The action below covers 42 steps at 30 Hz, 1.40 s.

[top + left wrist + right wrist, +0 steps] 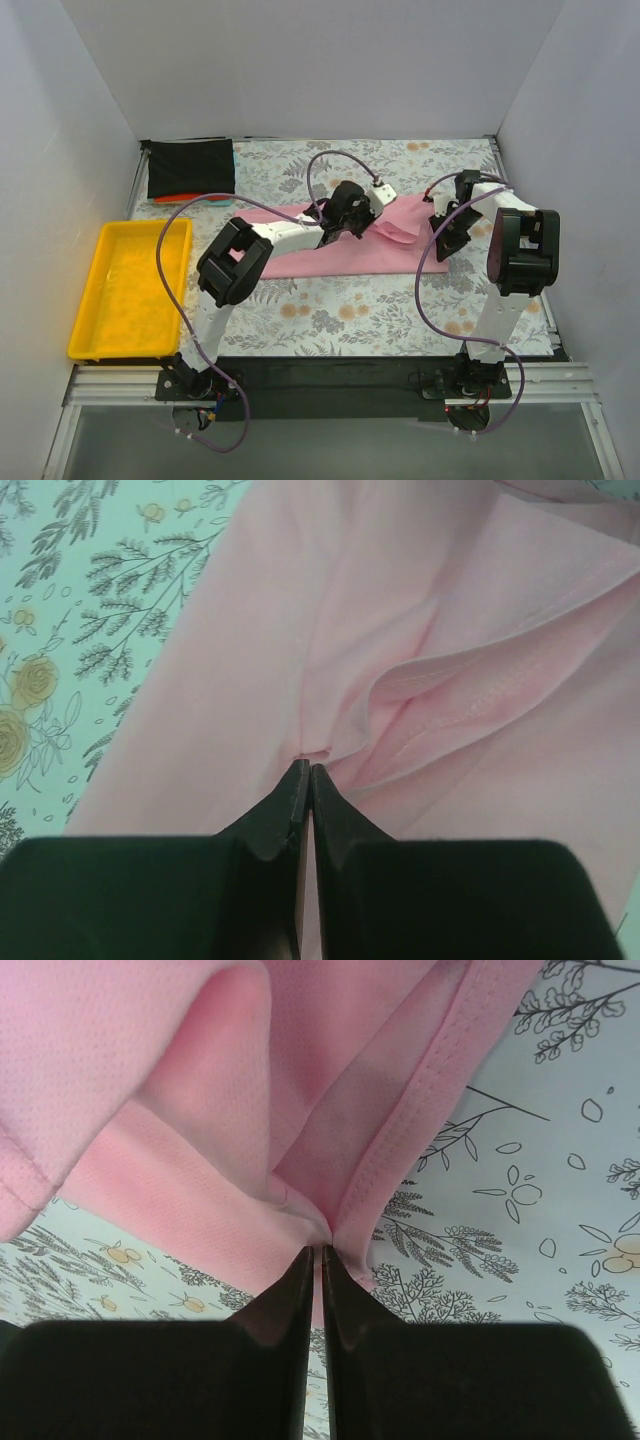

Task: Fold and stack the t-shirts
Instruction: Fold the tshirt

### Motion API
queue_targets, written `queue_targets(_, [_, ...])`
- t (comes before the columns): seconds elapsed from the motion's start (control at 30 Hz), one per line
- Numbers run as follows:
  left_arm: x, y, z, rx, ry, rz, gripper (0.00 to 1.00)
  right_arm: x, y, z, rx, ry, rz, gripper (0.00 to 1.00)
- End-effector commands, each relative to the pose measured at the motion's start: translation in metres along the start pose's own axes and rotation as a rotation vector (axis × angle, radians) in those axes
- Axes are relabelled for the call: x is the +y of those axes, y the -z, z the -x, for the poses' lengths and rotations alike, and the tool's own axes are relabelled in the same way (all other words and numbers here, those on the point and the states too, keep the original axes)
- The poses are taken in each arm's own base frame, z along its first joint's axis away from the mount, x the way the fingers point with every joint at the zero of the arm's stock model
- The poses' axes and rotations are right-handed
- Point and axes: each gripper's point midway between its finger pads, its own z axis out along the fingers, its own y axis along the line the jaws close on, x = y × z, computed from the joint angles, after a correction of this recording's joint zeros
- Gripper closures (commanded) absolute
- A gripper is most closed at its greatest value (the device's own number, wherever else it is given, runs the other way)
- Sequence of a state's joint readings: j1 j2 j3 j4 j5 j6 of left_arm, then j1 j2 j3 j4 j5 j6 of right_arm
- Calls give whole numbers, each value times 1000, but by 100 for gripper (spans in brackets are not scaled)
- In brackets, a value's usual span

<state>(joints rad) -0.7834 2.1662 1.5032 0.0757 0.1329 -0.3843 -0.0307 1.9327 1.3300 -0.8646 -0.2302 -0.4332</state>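
The light pink t-shirt (340, 255) lies spread across the middle of the floral cloth, partly bunched at its right side. My left gripper (335, 228) is shut on a fold of the pink t-shirt (330, 660) near its upper middle. My right gripper (440, 240) is shut on the hemmed right edge of the pink t-shirt (200, 1110), holding it down at the cloth. The black t-shirt (190, 167) lies folded at the far left corner, on top of the orange-red one (175, 199), with a thin teal edge (215, 197) showing below it.
A yellow plastic tray (90, 300) stands at the left. The grey-and-orange floral table cloth (380, 310) covers the table. White walls close in the far side and both sides. Purple cables loop over both arms.
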Motion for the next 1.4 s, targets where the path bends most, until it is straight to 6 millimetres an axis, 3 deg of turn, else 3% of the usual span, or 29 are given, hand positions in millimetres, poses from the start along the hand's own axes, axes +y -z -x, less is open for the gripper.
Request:
queue_targets(0.0, [32,1,24,-60,72,101,100,-3,-1,-4,10,15,-9,88])
queue_targets(0.03, [36,1,26,-65,87,109,100,-3,-2,-4,12,14,-8,88])
queue_targets(0.07, [38,1,25,-65,115,112,92,-3,-2,-5,13,15,-8,88])
queue_targets(0.2, [55,-2,17,-49,191,139,78,-2,0,-2,3,16,-6,88])
queue_targets(0.37, [76,10,20,-64,322,138,73,8,12,9,-53,26,29,88])
queue_targets(0.43, [78,27,37,-106,343,97,72,19,23,17,-99,34,66,87])
queue_targets(0.47, [72,32,31,-93,350,70,72,21,29,23,-122,40,71,87])
queue_targets(0.5, [68,46,45,-122,342,34,71,25,33,27,-139,45,81,87])
queue_targets(0.53, [60,52,45,-117,334,-2,71,29,36,29,-144,48,88,87])
queue_targets(0.57, [50,58,37,-99,328,-40,71,31,40,33,-158,50,90,87])
queue_targets(0.63, [33,80,54,-154,286,-130,68,36,43,37,-169,55,103,86])
queue_targets(0.7, [24,93,55,-170,280,-153,66,41,46,44,-189,44,122,84])
queue_targets(1.0, [7,116,52,-166,305,-204,61,41,33,57,-171,-11,167,65])
queue_targets(1.17, [-3,122,24,-101,320,-211,60,51,22,61,-143,-11,187,61])
queue_targets(1.37, [-11,134,7,-77,319,-210,60,59,14,65,-131,-12,217,61])
